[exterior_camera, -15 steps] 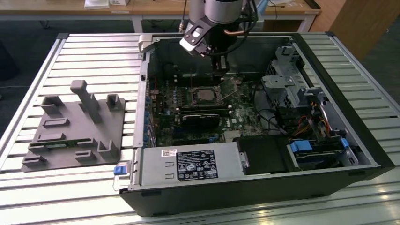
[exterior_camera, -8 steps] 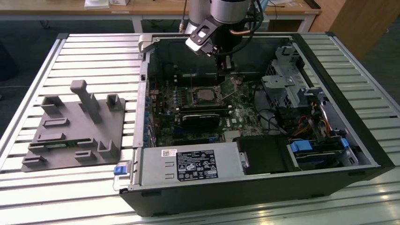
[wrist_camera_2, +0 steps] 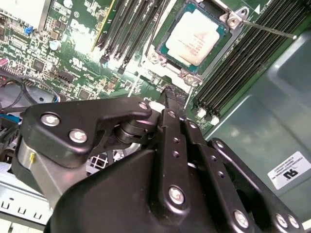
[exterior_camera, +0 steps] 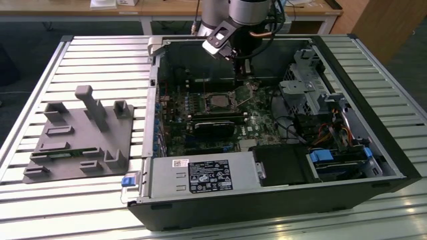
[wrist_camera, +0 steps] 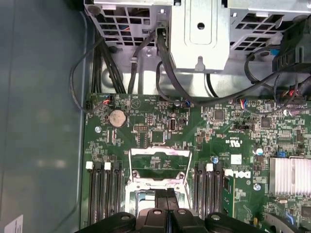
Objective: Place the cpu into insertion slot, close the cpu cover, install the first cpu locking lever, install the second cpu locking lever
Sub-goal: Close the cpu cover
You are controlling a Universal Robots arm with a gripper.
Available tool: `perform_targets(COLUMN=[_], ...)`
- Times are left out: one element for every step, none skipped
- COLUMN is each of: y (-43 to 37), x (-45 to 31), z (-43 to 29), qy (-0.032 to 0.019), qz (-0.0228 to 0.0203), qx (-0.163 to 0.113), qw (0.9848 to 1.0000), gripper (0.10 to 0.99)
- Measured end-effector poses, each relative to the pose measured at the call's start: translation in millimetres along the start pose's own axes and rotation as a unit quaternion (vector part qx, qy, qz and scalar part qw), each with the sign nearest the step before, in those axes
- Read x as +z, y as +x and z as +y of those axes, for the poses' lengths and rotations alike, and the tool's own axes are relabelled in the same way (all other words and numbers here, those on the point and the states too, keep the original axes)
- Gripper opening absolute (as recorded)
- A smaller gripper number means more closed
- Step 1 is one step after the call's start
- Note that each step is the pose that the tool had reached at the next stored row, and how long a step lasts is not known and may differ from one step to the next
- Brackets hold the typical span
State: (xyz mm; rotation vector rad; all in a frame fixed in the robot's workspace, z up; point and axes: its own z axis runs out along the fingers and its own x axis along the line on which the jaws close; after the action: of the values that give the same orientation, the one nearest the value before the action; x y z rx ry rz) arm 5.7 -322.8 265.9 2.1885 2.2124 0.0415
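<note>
While the silver-topped chip [wrist_camera_2: 195,35] lies flat in its socket [exterior_camera: 204,103] on the green board [wrist_camera_2: 73,58], the arm's pincer [wrist_camera: 167,195] hangs just beside that socket. Its two black fingers [wrist_camera: 161,201] are pressed narrow together with nothing between them. In the first wrist view the thin metal cover [wrist_camera: 159,153] stands raised, the board showing through its cut-out. All of this sits inside an open computer case [exterior_camera: 267,210].

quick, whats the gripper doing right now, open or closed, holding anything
gripper: closed, fingers pressed together, nothing visible between them, tips right by the cpu cover
</note>
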Motion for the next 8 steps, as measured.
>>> perform_targets(y=[0.0,0.0,0.0,0.0,0.0,0.0,0.0,0.0], x=[0.0,0.1,0.1,0.1,0.2,0.2,0.2,0.3], z=[0.8,1.6,2.7,3.9,4.8,5.6,6.5,7.3], qy=[0.0,0.0,0.0,0.0,0.0,0.0,0.0,0.0], qz=[0.0,0.0,0.0,-0.0001,-0.0001,0.0,0.0,0.0], qx=[0.0,0.0,0.0,0.0,0.0,0.0,0.0,0.0], qw=[1.0,1.0,1.0,1.0,1.0,1.0,1.0,1.0], gripper=[0.106,0.106,0.106,0.106,0.106,0.106,0.106,0.106])
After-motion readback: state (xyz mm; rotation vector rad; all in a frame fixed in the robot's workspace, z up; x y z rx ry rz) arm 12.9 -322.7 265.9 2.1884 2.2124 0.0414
